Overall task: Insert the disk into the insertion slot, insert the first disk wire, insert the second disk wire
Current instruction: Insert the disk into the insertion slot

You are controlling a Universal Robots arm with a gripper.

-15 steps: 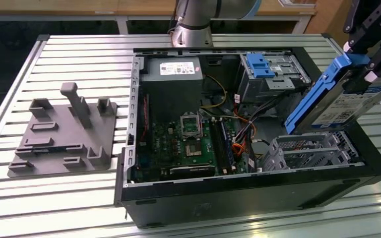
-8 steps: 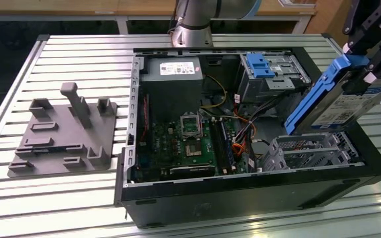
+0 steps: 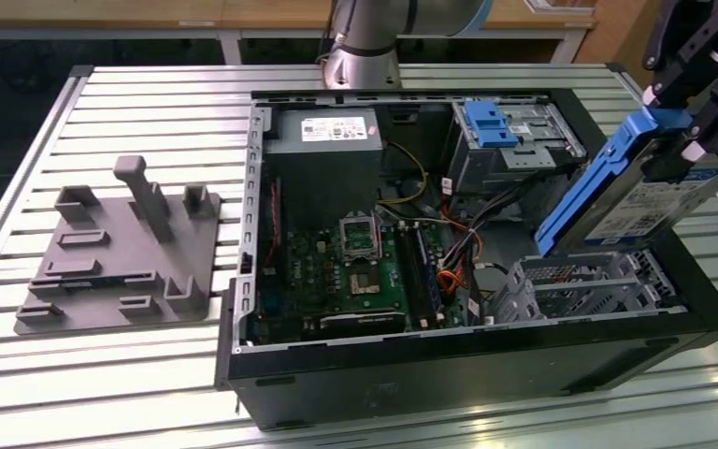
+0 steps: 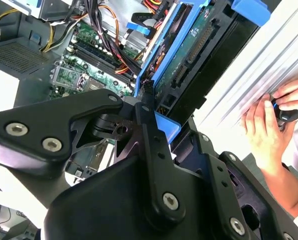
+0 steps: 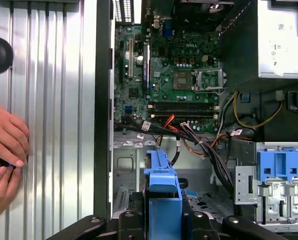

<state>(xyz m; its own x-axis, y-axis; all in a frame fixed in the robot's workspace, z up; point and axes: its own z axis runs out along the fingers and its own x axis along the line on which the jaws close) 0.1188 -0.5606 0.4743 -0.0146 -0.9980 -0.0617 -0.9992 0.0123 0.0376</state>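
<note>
Now, disk (image 3: 650, 201) btwn fingers (image 3: 681, 65), at tilt over insertion slot (image 3: 583, 285).

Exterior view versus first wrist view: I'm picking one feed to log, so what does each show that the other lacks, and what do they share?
Exterior view adds: the disk's labelled face, tilted with its lower end above the insertion slot, and a grey fixture plate at that view's left.
First wrist view adds: a person's hands over the ribbed table beside the case.
Shared: the gripper shut on the disk's blue carrier, the motherboard, the power supply, and the drive cage's blue clip.
</note>
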